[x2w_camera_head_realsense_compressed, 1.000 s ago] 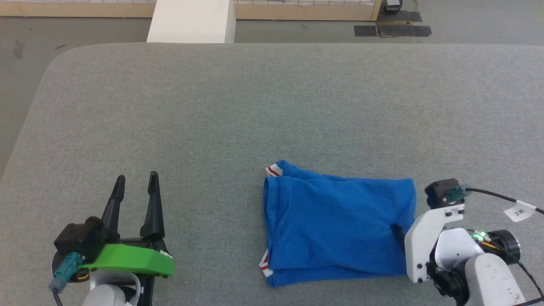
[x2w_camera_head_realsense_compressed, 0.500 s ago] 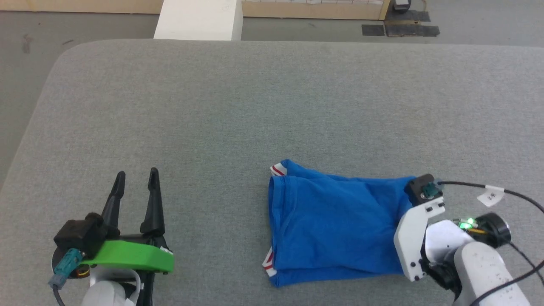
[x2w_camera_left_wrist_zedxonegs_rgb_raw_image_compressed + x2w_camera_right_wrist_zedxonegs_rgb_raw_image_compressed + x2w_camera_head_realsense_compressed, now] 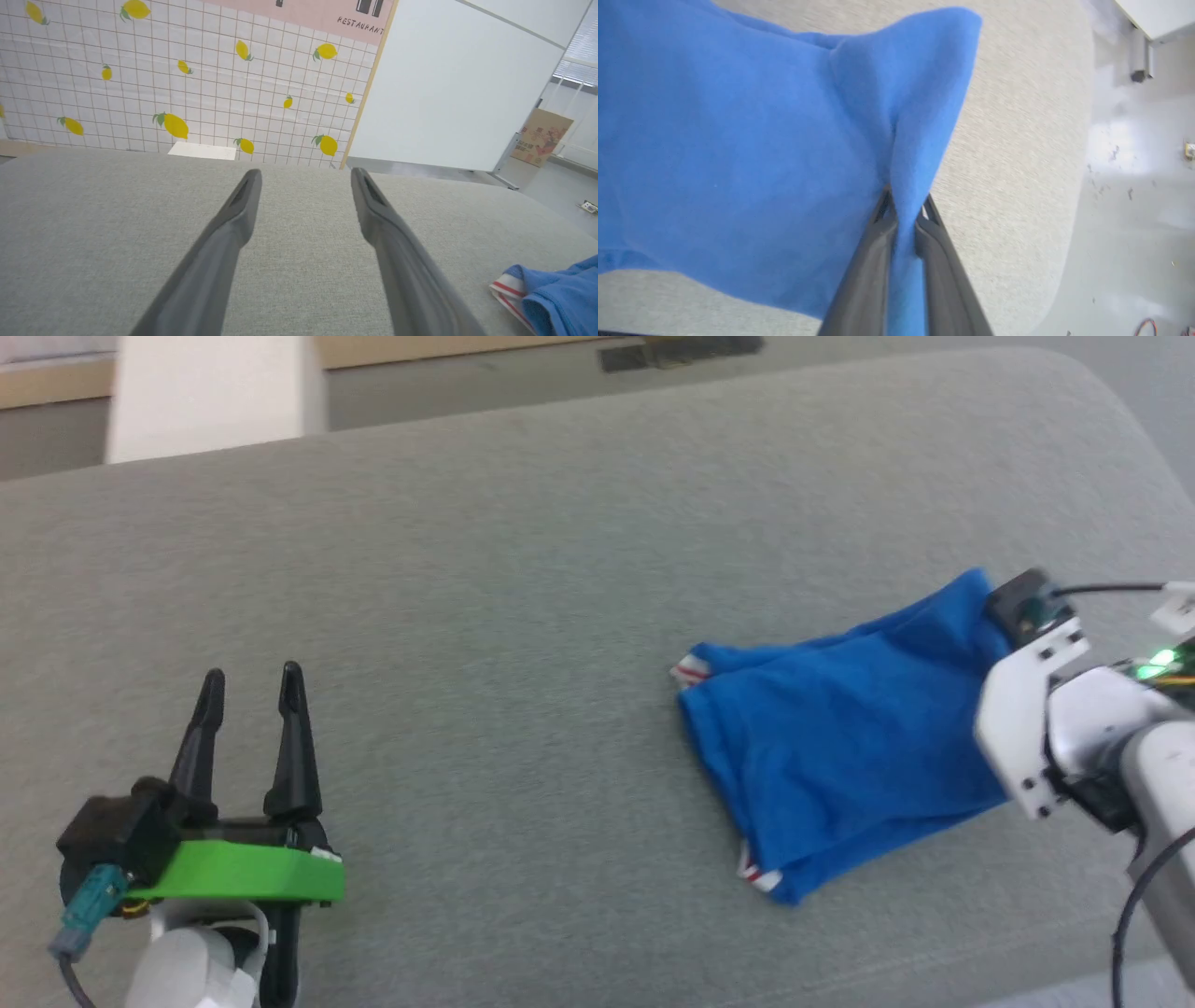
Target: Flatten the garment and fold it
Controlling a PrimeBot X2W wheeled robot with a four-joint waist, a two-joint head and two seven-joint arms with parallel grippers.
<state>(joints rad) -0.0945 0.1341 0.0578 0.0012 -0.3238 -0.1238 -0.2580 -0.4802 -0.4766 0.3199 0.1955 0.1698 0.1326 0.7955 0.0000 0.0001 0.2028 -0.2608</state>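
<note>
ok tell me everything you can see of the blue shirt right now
The garment is a royal-blue jersey shirt, a soft knit by the look, folded into a rough layered rectangle on the grey fabric-covered table. Red-and-white striped trim peeks out at two corners of its left edge. Its right edge is raised into a peak, pinched in the shut right gripper. The rest lies on the table, slightly wrinkled.

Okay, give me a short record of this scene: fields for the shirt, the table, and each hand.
shirt: blue, folded over, red-and-white trim showing at its left end
table: gray fabric-covered top, shirt lies toward its right side
right hand: shut, pinching a fold at the shirt's right edge
left hand: open, holding nothing, well apart from the shirt
</note>
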